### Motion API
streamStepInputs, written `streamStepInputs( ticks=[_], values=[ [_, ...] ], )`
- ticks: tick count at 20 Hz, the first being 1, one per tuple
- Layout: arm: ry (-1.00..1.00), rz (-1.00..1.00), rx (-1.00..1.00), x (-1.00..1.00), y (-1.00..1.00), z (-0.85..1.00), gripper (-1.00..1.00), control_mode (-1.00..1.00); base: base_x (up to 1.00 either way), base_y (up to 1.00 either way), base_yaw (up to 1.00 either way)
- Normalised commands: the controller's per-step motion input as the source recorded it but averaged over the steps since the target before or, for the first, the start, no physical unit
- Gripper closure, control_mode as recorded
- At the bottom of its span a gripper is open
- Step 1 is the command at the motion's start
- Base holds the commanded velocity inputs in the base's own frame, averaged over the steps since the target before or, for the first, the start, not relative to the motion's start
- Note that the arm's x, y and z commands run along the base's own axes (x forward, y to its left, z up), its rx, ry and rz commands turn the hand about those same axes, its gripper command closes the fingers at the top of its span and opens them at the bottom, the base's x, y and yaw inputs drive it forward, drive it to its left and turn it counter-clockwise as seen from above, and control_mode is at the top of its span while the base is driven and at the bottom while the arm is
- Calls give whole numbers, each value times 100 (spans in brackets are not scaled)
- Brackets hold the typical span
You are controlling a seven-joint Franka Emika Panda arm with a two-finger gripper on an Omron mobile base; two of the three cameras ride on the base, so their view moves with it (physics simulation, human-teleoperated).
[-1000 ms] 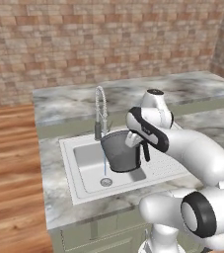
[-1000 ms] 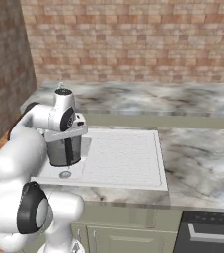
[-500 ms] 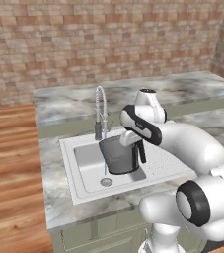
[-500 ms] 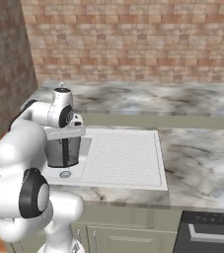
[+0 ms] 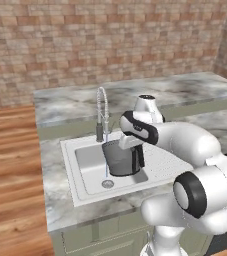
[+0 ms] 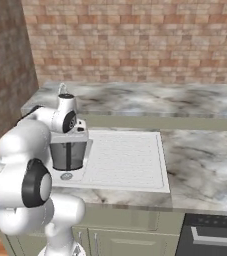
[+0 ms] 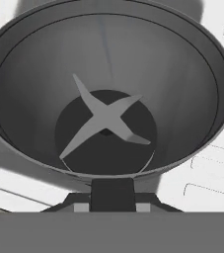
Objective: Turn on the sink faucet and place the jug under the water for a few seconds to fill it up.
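The jug [image 5: 121, 159] is being held by its handle in the clamped gripper [image 5: 136, 156] over the sink [image 5: 85, 165], having been carried leftward until the water [image 5: 106, 162] is nearly entering it.

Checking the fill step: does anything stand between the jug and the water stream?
Nothing visible does. The jug, held by the gripper over the sink, sits right beside the water, which runs down just outside its rim.

One jug [image 5: 120, 157], one sink faucet [image 5: 102, 111], one sink [image 5: 87, 165] with one drain [image 5: 107, 184], one stream of water [image 5: 106, 162], and one four-armed blade [image 7: 103, 121] inside the jug.
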Motion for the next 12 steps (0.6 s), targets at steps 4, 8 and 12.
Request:
streamStepInputs(
  ticks=[4, 8, 12],
  values=[
    [0, -10, 0, 25, 3, -7, 100, -100, 0, 0, 0],
    [0, -7, 0, 27, 13, -3, 100, -100, 0, 0, 0],
    [0, -2, 0, 24, 28, -7, 100, -100, 0, 0, 0]
  ],
)
